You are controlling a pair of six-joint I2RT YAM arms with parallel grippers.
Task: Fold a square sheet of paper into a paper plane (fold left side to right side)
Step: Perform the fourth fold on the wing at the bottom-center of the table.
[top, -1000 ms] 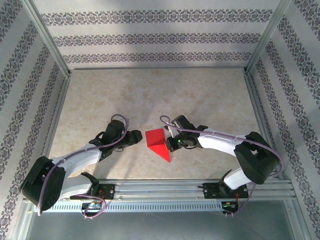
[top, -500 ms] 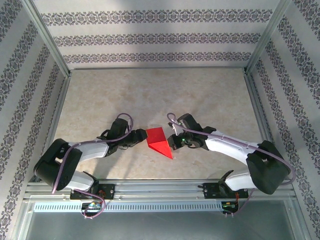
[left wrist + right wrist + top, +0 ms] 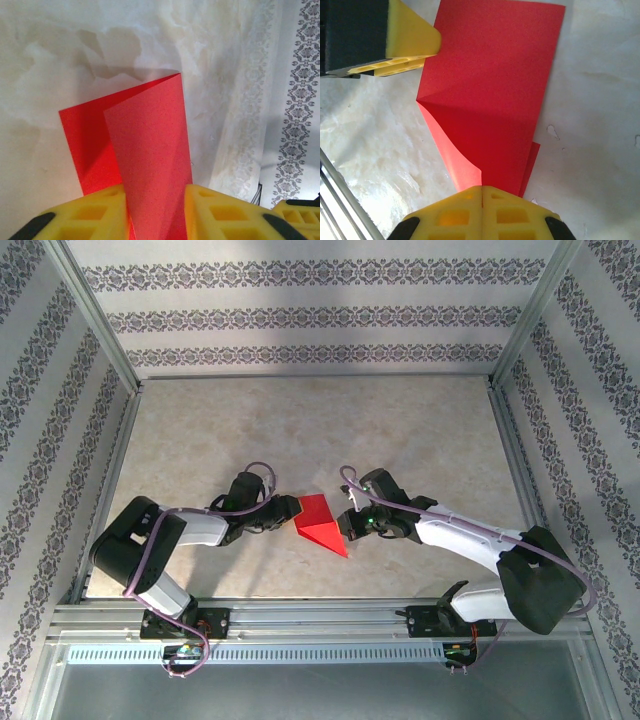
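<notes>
The square sheet of paper [image 3: 150,145] stands between the left claw's [image 3: 155,202] fingers [image 3: 97,212].

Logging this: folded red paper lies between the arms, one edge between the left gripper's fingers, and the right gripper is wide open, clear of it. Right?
No: the right gripper is shut on the edge of the red paper, as the right wrist view shows. The rest stands: the left gripper has its fingers either side of the other edge.

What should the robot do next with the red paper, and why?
Probably close the left gripper on the raised flap of the square sheet of paper. That flap stands between its jaws, which are apart, while the right gripper is shut on the opposite edge. A pinch would let the left side be carried over to the right.
</notes>
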